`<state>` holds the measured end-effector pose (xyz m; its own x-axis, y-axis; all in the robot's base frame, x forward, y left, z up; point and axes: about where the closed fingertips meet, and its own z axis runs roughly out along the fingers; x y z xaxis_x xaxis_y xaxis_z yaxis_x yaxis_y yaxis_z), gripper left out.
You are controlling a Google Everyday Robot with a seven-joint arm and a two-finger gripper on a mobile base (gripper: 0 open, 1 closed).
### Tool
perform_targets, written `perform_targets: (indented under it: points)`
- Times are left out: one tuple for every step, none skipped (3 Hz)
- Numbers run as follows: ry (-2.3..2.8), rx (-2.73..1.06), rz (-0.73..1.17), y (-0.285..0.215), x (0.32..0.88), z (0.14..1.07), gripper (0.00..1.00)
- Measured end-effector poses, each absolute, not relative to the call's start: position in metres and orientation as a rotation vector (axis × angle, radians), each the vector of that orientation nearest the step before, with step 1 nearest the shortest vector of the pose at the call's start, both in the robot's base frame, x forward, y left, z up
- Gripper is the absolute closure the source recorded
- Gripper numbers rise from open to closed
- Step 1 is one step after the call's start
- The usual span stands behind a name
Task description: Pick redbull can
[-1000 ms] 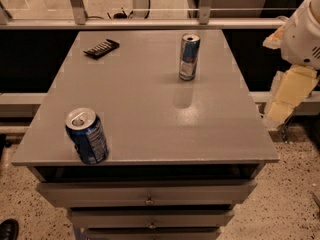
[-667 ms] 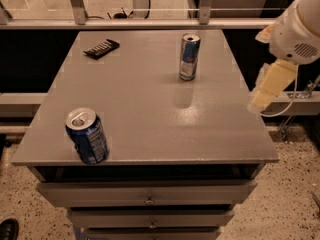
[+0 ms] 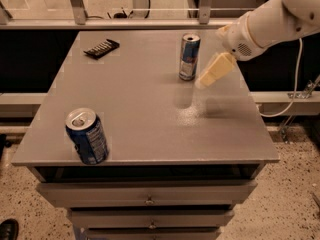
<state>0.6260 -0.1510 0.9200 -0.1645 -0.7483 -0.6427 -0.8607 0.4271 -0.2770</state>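
The redbull can [image 3: 189,56] stands upright on the far middle of the grey table [image 3: 145,104]; it is slim, blue and silver with a silver top. My gripper [image 3: 213,71] comes in from the right on a white arm, with its cream fingers blurred and pointing down-left. It hovers just right of the can, a little above the tabletop, and holds nothing that I can see.
A wider dark-blue soda can [image 3: 87,136] stands near the front left edge. A flat black object [image 3: 101,48] lies at the far left. Drawers [image 3: 147,200] sit under the tabletop. A white cable [image 3: 290,91] hangs at the right. A railing runs behind the table.
My arm has swung left from beyond the table's right edge to over the tabletop, bringing the gripper close to the redbull can. The cans have not moved.
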Motion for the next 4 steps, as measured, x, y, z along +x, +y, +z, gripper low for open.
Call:
perform_targets:
  points:
    - [1.878, -1.271, 0.319, -0.122, 0.659, 0.911, 0.0]
    - [1.841, -1.188, 0.392, -0.11, 0.685, 0.906, 0.0]
    - [1.814, -1.067, 0.508, -0.109, 0.704, 0.9, 0.25]
    - [1.796, -1.015, 0.555, -0.111, 0.712, 0.9, 0.47]
